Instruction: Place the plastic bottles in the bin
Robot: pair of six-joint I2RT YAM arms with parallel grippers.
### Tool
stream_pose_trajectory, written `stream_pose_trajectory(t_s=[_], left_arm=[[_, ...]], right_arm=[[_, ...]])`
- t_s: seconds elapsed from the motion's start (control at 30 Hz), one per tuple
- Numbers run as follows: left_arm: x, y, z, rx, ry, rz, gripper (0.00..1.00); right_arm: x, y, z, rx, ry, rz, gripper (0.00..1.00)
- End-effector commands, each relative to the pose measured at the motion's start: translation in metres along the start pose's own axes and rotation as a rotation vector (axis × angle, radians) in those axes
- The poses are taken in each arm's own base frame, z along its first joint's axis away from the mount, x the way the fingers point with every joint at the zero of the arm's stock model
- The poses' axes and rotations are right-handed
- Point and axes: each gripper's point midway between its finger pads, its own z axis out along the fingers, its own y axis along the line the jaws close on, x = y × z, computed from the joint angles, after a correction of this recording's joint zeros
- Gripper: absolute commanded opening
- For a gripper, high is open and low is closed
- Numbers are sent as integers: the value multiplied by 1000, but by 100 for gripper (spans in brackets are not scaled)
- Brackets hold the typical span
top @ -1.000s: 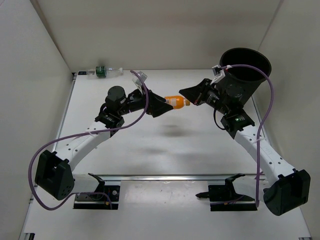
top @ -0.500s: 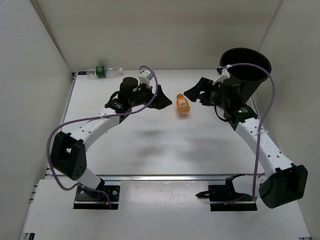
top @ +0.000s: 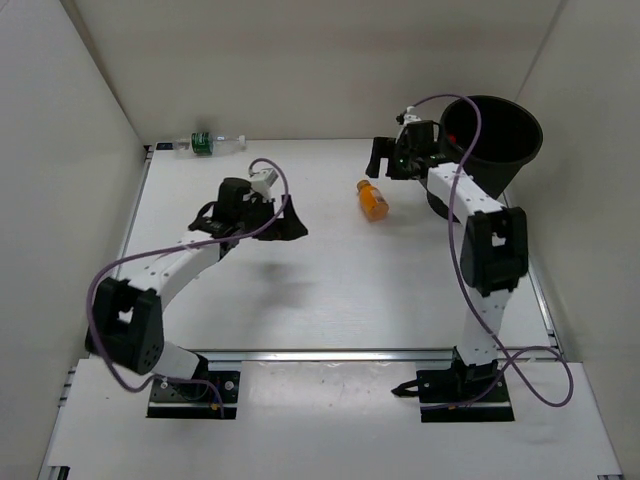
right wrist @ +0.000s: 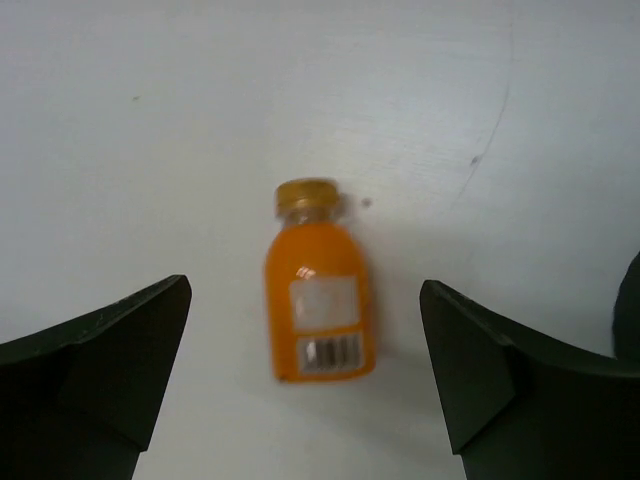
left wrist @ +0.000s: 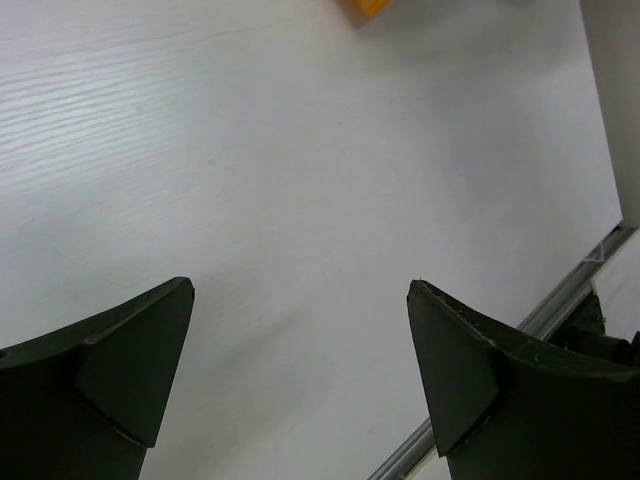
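Note:
An orange plastic bottle lies on its side on the white table, held by nothing. In the right wrist view the orange bottle lies below and between the spread fingers of my right gripper, which is open and apart from it. In the top view my right gripper hangs just behind the bottle, beside the black bin. My left gripper is open and empty, left of the bottle. A clear bottle with a green label lies at the back left.
White walls close in the table on the left, back and right. A metal rail runs along the near edge. In the left wrist view the left gripper faces bare tabletop, with a corner of the orange bottle at the top edge.
The orange bottle was up in the air between both grippers; now it lies on the table. The left arm drew back to the left. The right gripper opened and swung back toward the bin.

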Motion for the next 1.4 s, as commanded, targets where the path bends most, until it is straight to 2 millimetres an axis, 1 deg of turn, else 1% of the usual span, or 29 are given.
stream_pose_trajectory(t_s=[0.0, 0.07, 0.13, 0.17, 0.2, 0.23, 0.27, 0.3, 0.37, 0.4, 0.43, 0.47, 0.5, 0.57, 0.67, 0.77, 0.83, 0.87, 0.93, 0.97, 1.03, 1.13, 1.17, 1.2, 1.23, 1.27, 1.3, 1.33, 1.37], left_arm=[[-3, 20, -40, -90, -56, 23, 99], [-1, 29, -58, -145, -86, 28, 99], [-2, 39, -72, -180, -110, 7, 99], [0, 43, -79, -201, -123, 2, 99], [-3, 43, -82, -208, -129, 1, 99], [-6, 45, -89, -230, -144, -9, 99], [-12, 45, -93, -246, -166, -9, 98], [-15, 49, -99, -276, -174, -14, 99], [-19, 50, -102, -294, -189, -17, 99], [-21, 47, -102, -282, -191, -17, 99], [-28, 48, -108, -294, -220, -24, 99], [-27, 49, -108, -296, -219, -32, 99], [-29, 49, -110, -294, -228, -32, 99], [-31, 52, -115, -321, -236, -50, 99], [-35, 59, -121, -383, -237, -58, 99], [-36, 64, -125, -404, -244, -67, 99], [-41, 67, -126, -412, -254, -90, 99], [-42, 66, -126, -414, -248, -97, 98], [-47, 72, -127, -448, -249, -114, 99], [-48, 73, -128, -454, -243, -119, 98], [-57, 85, -129, -522, -245, -138, 99], [-69, 99, -128, -577, -241, -179, 99], [-81, 99, -129, -587, -262, -194, 99], [-83, 106, -130, -603, -258, -215, 98], [-92, 108, -127, -614, -261, -229, 99], [-104, 112, -123, -628, -276, -249, 99], [-114, 119, -120, -655, -283, -270, 98], [-120, 122, -121, -674, -292, -282, 98], [-131, 129, -116, -691, -302, -300, 99]], right_arm=[[-12, -4, 36, -84, 35, -144, 95], [8, -9, 59, -52, 105, -205, 96], [17, -9, 69, 19, 120, -302, 97], [26, -13, 73, 46, 150, -308, 96], [28, -17, 74, 73, 154, -312, 95], [40, -14, 76, 82, 184, -313, 94], [39, -18, 76, 89, 180, -300, 92], [52, -20, 77, 85, 205, -279, 90], [56, -12, 75, 59, 203, -254, 82], [51, -10, 72, 54, 182, -241, 75], [53, -9, 68, 63, 183, -237, 60], [55, -7, 66, 53, 181, -239, 56], [49, -1, 62, 47, 159, -242, 52], [44, 4, 53, 46, 147, -247, 51], [25, 15, 35, 57, 109, -278, 33], [0, 36, 5, 27, 42, -296, 28], [-22, 51, -26, -8, -25, -298, 28], [-27, 54, -34, -25, -40, -287, 28], [-68, 66, -74, -54, -156, -271, 26], [-79, 62, -86, -65, -180, -253, 26], [-120, 54, -132, -52, -314, -233, 26], [-160, 14, -176, 64, -455, -201, 29], [-169, 6, -187, 87, -493, -198, 32], [-179, -12, -197, 128, -521, -180, 32], [-188, -36, -204, 167, -540, -155, 32], [-196, -47, -210, 186, -554, -141, 31], [-196, -66, -208, 210, -546, -107, 31], [-201, -84, -215, 239, -560, -93, 30], [-201, -103, -210, 262, -553, -69, 30]])
